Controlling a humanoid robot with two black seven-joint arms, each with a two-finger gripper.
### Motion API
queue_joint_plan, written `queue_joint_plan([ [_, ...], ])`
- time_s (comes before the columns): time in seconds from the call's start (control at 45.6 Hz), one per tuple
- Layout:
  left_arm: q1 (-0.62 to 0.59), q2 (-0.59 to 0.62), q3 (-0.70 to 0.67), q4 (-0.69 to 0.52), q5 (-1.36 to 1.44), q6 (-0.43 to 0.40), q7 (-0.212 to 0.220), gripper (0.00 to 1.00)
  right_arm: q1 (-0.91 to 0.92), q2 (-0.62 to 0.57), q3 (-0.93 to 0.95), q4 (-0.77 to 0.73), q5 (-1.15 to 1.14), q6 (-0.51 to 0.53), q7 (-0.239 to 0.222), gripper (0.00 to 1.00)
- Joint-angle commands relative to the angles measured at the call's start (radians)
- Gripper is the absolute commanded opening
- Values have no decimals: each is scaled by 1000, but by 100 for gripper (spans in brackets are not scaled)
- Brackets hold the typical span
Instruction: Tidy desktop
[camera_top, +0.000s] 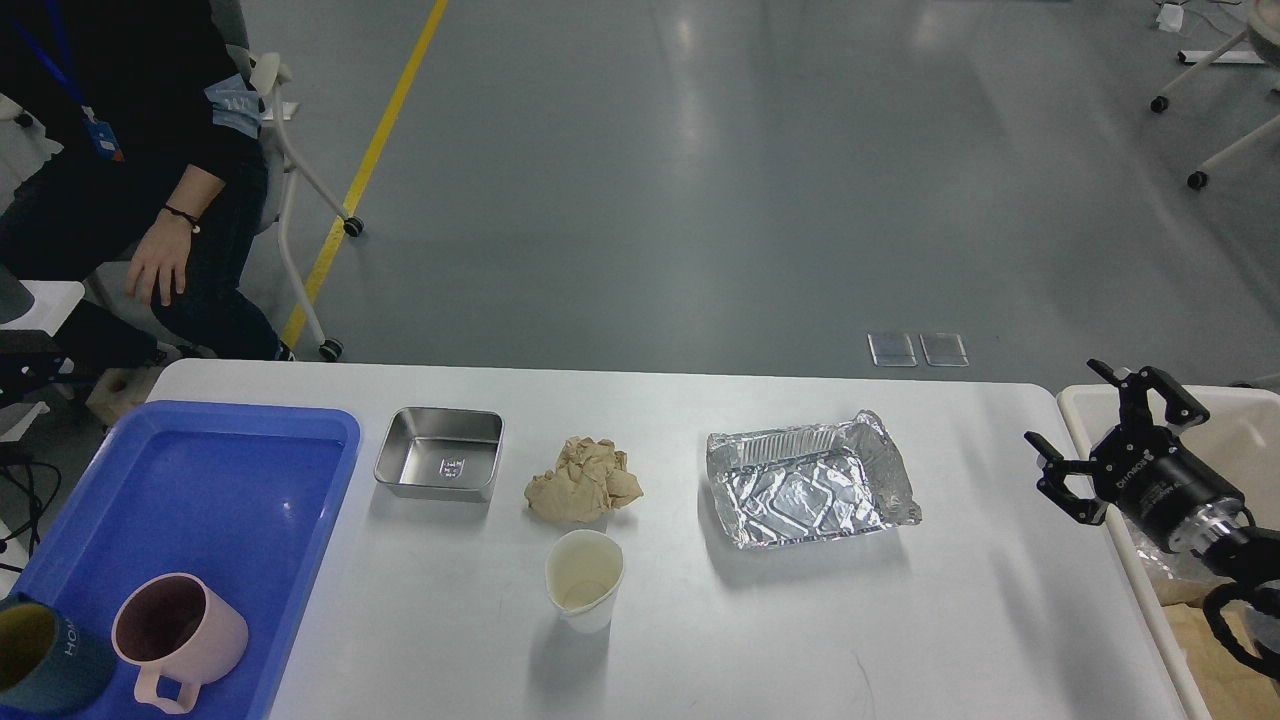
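Head view: a white desktop (1000, 620) fills the lower frame, scattered with items, with one gripper at the right edge.

At lower left a blue tray (200, 480) holds a pink mug (178, 635) and a dark teal cup (40, 665). Moving right, a steel dish (440, 467), a crumpled brown paper wad (585, 480) and a paper cup (585, 578) just below it stand mid-frame, then a dented foil tray (808, 490). The desktop is smooth, with rounded corners. At far right the right gripper (1085, 432) hangs over the table's edge beside a cream bin (1240, 440), its fingers spread wide, holding and touching nothing. A seated person (130, 170) occupies the upper left.
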Motion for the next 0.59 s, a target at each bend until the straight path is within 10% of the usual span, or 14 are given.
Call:
queue_joint_plan([
  [0.0, -8, -24, -31, -2, 5, -24, 1, 97, -1, -1, 0, 0, 0, 0, 0, 100],
  [0.571, -10, -14, -63, 37, 65, -41, -12, 97, -6, 4, 0, 8, 0, 2, 1, 100],
])
